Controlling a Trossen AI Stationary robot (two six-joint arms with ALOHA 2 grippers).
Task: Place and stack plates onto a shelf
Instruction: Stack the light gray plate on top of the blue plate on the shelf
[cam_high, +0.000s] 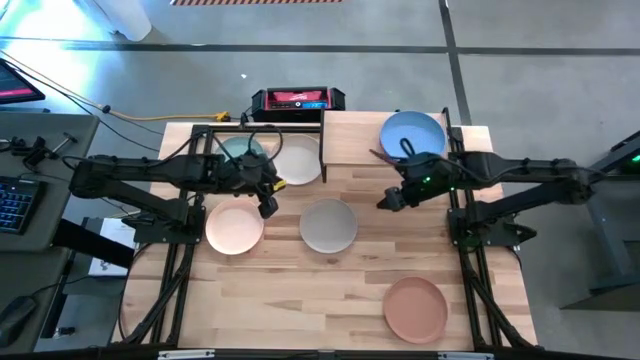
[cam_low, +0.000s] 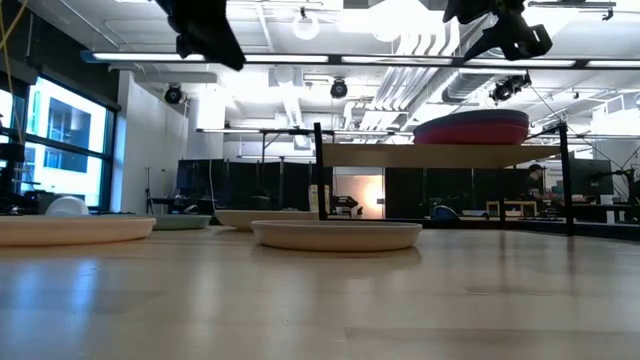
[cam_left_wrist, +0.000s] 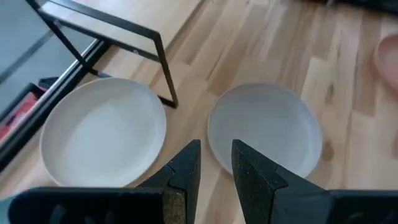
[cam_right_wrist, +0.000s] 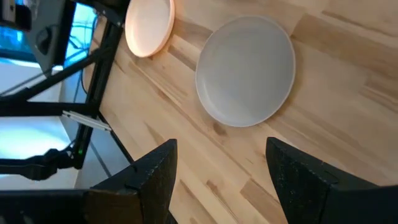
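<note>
A stack of plates with a blue plate (cam_high: 412, 133) on top rests on the shelf (cam_high: 350, 145) at the far right; the low view shows magenta below the stack's (cam_low: 470, 128) top. On the table lie a teal plate (cam_high: 240, 150), a cream-white plate (cam_high: 297, 162), a peach-pink plate (cam_high: 235, 227), a grey plate (cam_high: 328, 225) and a terracotta plate (cam_high: 415, 308). My left gripper (cam_high: 268, 207) hangs open, its fingers narrowly apart, above the table between the cream-white plate (cam_left_wrist: 102, 130) and the grey plate (cam_left_wrist: 264, 127). My right gripper (cam_high: 385, 201) hangs about half open right of the grey plate (cam_right_wrist: 245, 68), holding nothing.
The shelf's black legs (cam_left_wrist: 165, 68) stand beside the cream-white plate. A black and red device (cam_high: 297, 100) sits at the table's far edge. Bare wood lies along the near edge left of the terracotta plate.
</note>
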